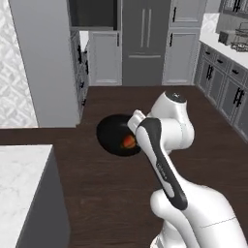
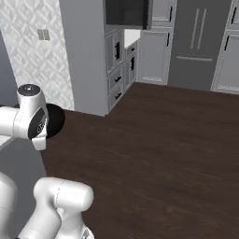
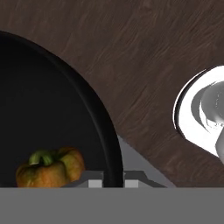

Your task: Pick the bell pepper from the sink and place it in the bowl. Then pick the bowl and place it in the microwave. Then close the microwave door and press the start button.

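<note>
The glossy black bowl hangs above the dark wood floor with the red-orange bell pepper lying inside it. In the hand view the pepper rests near the bowl's rim, green stem up. My gripper is shut on that rim, one fingertip on each side. In the left base view my forearm covers the bowl's right edge. In the right base view part of the bowl shows behind my wrist and hand. The sink is out of view.
A tall grey cabinet column stands to the left, with a dark recess high up; I cannot tell if it is the microwave. A white marble counter lies near left. A grey fridge stands far ahead, and dark cabinets line the right.
</note>
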You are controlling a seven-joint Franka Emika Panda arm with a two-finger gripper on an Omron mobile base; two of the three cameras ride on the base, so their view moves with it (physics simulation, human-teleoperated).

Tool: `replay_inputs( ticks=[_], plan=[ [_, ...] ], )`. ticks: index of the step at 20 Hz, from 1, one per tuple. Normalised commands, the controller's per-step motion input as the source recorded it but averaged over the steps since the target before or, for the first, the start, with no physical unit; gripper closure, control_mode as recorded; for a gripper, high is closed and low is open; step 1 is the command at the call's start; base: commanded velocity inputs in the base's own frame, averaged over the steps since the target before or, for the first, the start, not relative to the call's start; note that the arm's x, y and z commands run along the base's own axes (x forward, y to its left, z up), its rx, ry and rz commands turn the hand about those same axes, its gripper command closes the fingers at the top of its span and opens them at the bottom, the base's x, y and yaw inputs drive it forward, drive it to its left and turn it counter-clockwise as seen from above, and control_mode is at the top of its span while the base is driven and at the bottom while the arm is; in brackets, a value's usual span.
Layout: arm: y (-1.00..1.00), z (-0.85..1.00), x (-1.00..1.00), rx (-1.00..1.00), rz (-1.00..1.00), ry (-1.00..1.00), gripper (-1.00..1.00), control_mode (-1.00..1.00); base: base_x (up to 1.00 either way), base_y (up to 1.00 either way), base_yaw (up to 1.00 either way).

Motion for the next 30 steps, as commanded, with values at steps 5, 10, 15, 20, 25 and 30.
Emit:
replay_inputs(
  ticks=[5,10,15,20,25,30],
  plan=[
    [0.0,0.0,0.0,0.0,0.0,0.0,1.0,1.0,1.0,-0.72,-0.1],
    [0.0,0.0,0.0,0.0,0.0,0.0,1.0,1.0,1.0,-0.76,0.0],
    [0.0,0.0,0.0,0.0,0.0,0.0,1.0,1.0,0.89,-0.91,0.0],
    [0.0,0.0,0.0,0.0,0.0,0.0,1.0,1.0,0.98,-0.81,0.04],
    [0.0,0.0,0.0,0.0,0.0,0.0,1.0,1.0,1.0,-0.52,0.08],
    [0.0,0.0,0.0,0.0,0.0,0.0,1.0,1.0,1.0,-0.26,0.11]
  ],
)
